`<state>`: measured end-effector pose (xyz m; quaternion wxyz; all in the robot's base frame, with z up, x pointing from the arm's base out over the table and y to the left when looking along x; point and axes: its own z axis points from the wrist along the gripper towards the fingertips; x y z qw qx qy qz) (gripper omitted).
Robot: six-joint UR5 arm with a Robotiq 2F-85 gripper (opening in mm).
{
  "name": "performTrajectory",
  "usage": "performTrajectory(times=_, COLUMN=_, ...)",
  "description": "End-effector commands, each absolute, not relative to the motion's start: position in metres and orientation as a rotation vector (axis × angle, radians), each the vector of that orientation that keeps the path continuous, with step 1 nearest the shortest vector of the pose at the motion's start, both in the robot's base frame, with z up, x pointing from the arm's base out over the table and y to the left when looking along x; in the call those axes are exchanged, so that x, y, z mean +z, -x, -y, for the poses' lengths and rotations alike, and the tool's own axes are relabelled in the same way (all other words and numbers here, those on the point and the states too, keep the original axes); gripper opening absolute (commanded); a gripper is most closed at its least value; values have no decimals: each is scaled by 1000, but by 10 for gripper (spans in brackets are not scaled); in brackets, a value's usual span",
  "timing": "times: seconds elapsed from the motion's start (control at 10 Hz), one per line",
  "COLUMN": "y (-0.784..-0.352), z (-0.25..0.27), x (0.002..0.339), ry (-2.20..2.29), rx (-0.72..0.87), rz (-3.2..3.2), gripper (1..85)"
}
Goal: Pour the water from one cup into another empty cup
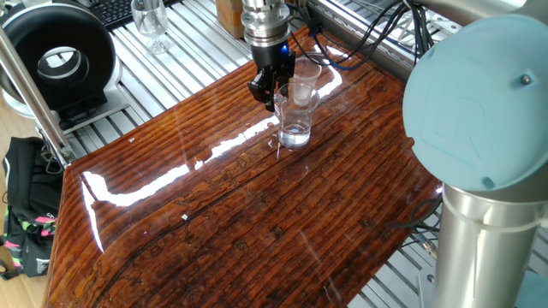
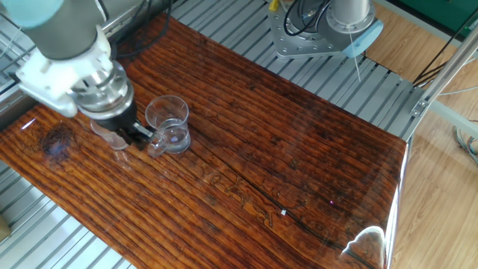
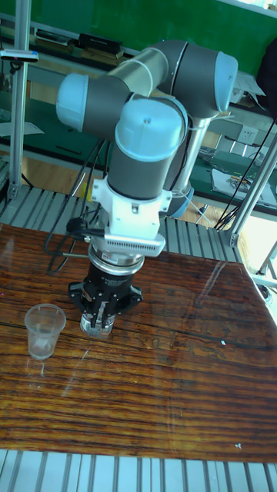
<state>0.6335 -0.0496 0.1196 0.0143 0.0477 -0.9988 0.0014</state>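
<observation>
The clear tumbler [image 1: 296,115] stands upright near the far edge of the wooden table [image 1: 223,222], with a little water [image 1: 295,135] in its base. The smaller cloudy cup [image 1: 306,72] stands just behind it and looks empty; in the tall fixed view this cup [image 3: 43,329] is to the left of the arm. My gripper [image 1: 266,91] points down beside the tumbler's rim, its fingers apart and holding nothing. In the other fixed view the gripper [image 2: 143,135] sits between the small cup [image 2: 113,140] and the tumbler [image 2: 170,127]. In the tall fixed view the gripper [image 3: 98,319] mostly hides the tumbler.
A stemmed glass [image 1: 151,21] and a black round device [image 1: 58,56] stand on the slatted metal surface beyond the table. The robot's large base [image 1: 479,171] rises at the right. A black bag [image 1: 26,205] lies on the floor at the left. A grey metal mount [image 2: 321,30] stands past the table's far side.
</observation>
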Motion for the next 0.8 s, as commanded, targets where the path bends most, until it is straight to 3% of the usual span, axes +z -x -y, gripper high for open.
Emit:
performTrajectory(times=0.0, y=-641, z=55, x=138, ry=-21, rx=-21, rz=3172, gripper=20)
performTrajectory(times=0.7, y=-669, z=55, x=127, ry=-26, rx=-28, rz=3216, gripper=20)
